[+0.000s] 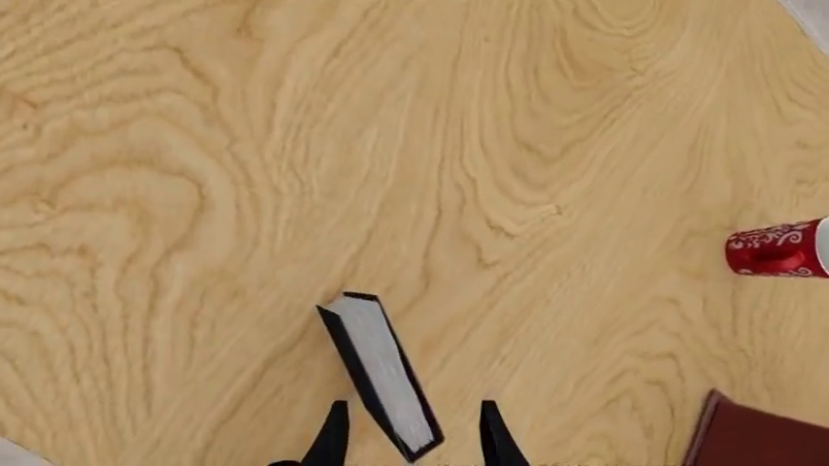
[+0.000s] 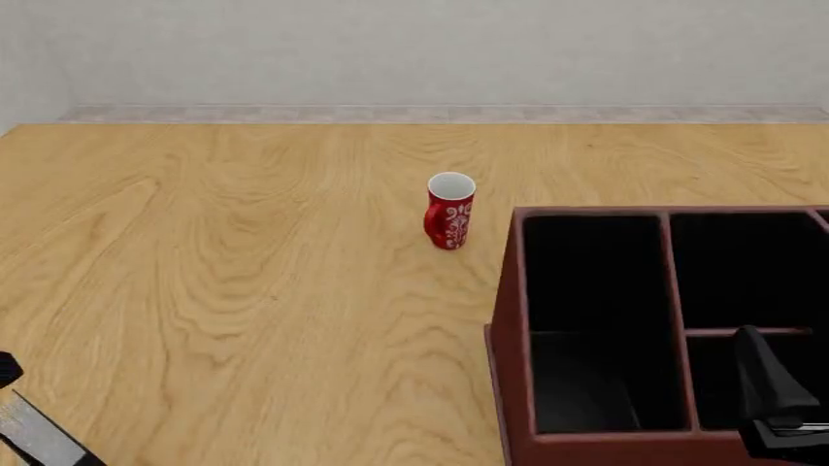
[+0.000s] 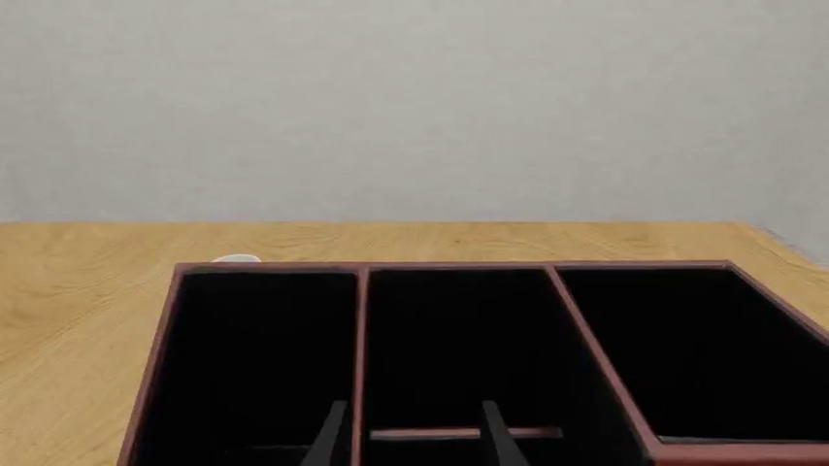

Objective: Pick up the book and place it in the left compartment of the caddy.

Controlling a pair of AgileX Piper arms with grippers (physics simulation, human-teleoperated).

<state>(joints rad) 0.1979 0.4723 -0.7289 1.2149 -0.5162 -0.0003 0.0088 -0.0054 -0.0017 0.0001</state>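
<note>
Book first: the thin black-covered book [image 1: 380,374] with white page edges lies between the parted black fingers of the left gripper [image 1: 412,437], on the pale wood-grain table [image 1: 259,175] and slanting across the wrist view; in the front view only a corner of it [image 2: 39,437] shows, at about eight o'clock by the frame's edge. That left pincer is open at the book, one finger to either side. Large and reddish-brown, the wooden caddy [image 2: 510,320] with black lining sits at four o'clock in the front view, its long left compartment [image 2: 589,320] running front to back just inside the outer wall, well apart from the book. Small red mug [image 2: 449,211] with white patterning stands upright at about twelve o'clock from the table's middle, near the caddy's far left corner but not touching it. Right gripper [image 3: 412,437] hangs over the caddy's near edge, fingers spread and holding nothing, straddling a thin divider.
</note>
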